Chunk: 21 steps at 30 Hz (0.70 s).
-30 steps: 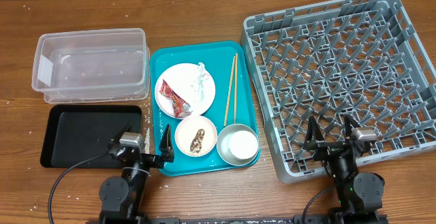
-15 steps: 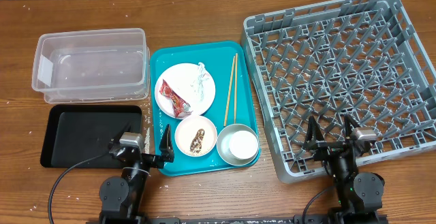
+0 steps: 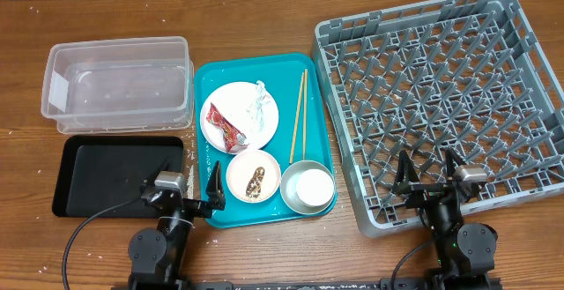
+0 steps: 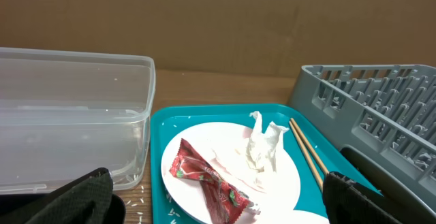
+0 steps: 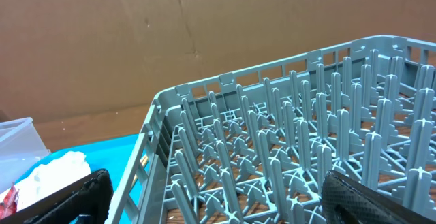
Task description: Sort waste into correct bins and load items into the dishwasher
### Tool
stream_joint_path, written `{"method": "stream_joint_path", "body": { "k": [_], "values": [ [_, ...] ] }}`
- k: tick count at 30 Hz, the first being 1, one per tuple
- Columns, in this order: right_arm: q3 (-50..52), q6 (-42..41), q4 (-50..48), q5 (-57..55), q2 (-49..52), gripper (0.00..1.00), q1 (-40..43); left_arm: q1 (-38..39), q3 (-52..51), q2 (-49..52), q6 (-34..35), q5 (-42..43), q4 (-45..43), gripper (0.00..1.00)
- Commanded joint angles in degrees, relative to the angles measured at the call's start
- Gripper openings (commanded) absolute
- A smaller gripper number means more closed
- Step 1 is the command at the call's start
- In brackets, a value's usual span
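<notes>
A white plate (image 3: 240, 114) on the teal tray holds a red wrapper (image 3: 223, 128) and a white tissue (image 3: 259, 101); both show in the left wrist view, wrapper (image 4: 208, 183) and tissue (image 4: 262, 146). A white bowl (image 3: 253, 175) holds brown scraps. A grey bowl (image 3: 307, 187) holds a white cup. Chopsticks (image 3: 298, 115) lie on the tray's right. The clear tub (image 3: 119, 85) and black tray (image 3: 115, 174) sit at left, the grey rack (image 3: 441, 96) at right. My left gripper (image 3: 185, 187) is open and empty at the tray's near-left corner. My right gripper (image 3: 429, 174) is open over the rack's near edge (image 5: 272, 156).
The teal serving tray (image 3: 211, 74) lies between the bins and the rack. White rice grains are scattered on the wood beside the tub (image 4: 136, 197). A cardboard wall stands behind the table (image 4: 218, 20).
</notes>
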<state>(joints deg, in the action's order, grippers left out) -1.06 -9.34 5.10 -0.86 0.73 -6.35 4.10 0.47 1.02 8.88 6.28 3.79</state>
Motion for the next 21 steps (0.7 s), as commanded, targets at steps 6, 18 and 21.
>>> {"method": "stream_joint_path", "body": {
  "k": [6, 18, 21],
  "values": [
    [0.59, 0.20, -0.42, -0.13, -0.48, 1.00, 0.42, -0.33, -0.20, -0.55, 0.52, 0.81, 0.02, 1.00],
    [0.59, 0.20, -0.42, -0.13, -0.48, 1.00, 0.42, -0.35, -0.20, -0.55, 0.52, 0.66, -2.54, 1.00],
    [0.59, 0.20, -0.42, -0.13, -0.48, 1.00, 0.42, -0.33, -0.20, -0.55, 0.52, 0.66, -1.70, 1.00]
  ]
}}
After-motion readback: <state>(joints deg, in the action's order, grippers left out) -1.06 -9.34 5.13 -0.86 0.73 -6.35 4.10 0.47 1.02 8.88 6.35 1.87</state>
